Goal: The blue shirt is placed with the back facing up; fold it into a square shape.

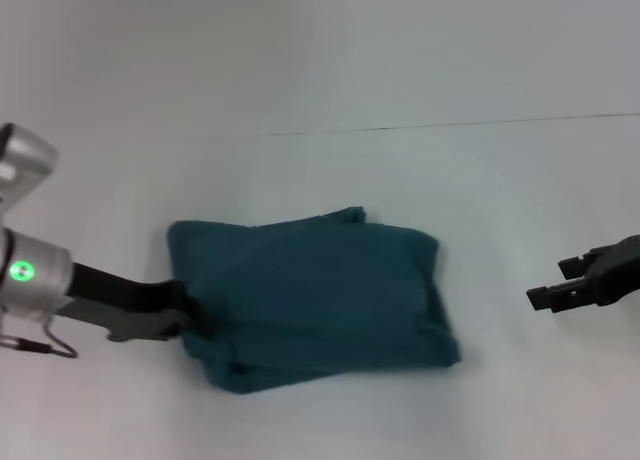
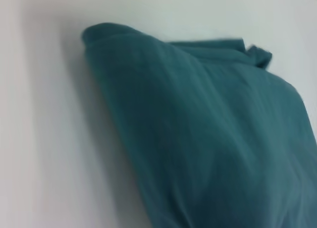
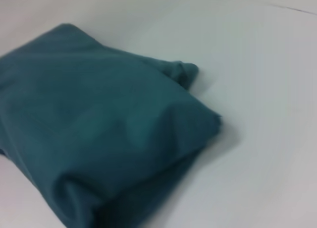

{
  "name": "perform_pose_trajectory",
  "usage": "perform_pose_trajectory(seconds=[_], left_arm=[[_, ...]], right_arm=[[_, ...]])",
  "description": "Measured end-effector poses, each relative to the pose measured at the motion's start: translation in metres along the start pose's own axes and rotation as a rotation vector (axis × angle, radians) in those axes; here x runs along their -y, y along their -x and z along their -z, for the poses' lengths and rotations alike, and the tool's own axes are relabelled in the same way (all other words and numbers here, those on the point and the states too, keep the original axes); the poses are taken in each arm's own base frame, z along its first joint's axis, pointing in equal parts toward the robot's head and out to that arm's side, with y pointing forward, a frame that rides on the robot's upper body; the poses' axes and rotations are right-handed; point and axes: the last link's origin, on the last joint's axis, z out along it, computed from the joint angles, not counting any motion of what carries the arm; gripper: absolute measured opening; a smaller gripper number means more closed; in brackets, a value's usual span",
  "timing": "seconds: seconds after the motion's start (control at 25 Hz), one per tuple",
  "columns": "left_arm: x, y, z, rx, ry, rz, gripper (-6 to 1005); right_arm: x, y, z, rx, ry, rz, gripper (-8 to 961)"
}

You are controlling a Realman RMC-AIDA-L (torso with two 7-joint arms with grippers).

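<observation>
Shirt point(image 1: 315, 295): you have one, folded into a rough rectangle mid-worktop point(image 1: 450, 80). Your left claw point(image 1: 185, 315) touches its left edge; whether it grips, you cannot tell. Your right claw point(image 1: 548, 292) hangs well apart, fingers parted.

The blue shirt point(image 1: 315, 295) lay folded into a thick, roughly rectangular bundle, plain teal side up, layered edges showing along its near side, one corner of cloth poking out at the far edge.
</observation>
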Motion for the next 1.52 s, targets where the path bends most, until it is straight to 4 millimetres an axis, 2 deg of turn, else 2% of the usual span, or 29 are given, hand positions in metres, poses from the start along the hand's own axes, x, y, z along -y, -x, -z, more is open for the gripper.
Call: perform_pose_trajectory(seconds=[0.16,0.4,0.76,1.16,1.32,1.36,1.4,1.52], left_arm=[[0.016,-0.002,0.017,-0.047,-0.034,0.030,139],[0.032,0.002,0.031,-0.074,-0.066,0.057,139],[0.043,0.008,0.037,-0.101,-0.068,0.085,138],[0.032,0.011,0.035,-0.086,-0.002,0.047,267],[0.029,0.015,0.049,-0.110,0.024,-0.005,349],[0.030,0.022,0.062,-0.155,0.047,-0.053,370],[0.030,0.022,0.062,-0.155,0.047,-0.053,391],[0.031,0.039,0.079,-0.222,0.107,-0.185,453]], right_arm=[[0.002,-0.002,0.001,0.001,-0.009,-0.005,841],[0.002,-0.001,0.000,0.001,-0.013,-0.005,945],[0.000,0.003,-0.002,-0.001,-0.009,0.010,946],[-0.002,0.004,-0.003,-0.003,0.002,0.010,945],[-0.006,0.005,0.001,-0.003,0.025,0.022,945],[-0.008,0.006,0.003,0.002,0.035,0.034,945],[-0.011,0.006,0.005,0.009,0.053,0.049,945],[-0.022,0.008,0.011,0.034,0.119,0.103,945]])
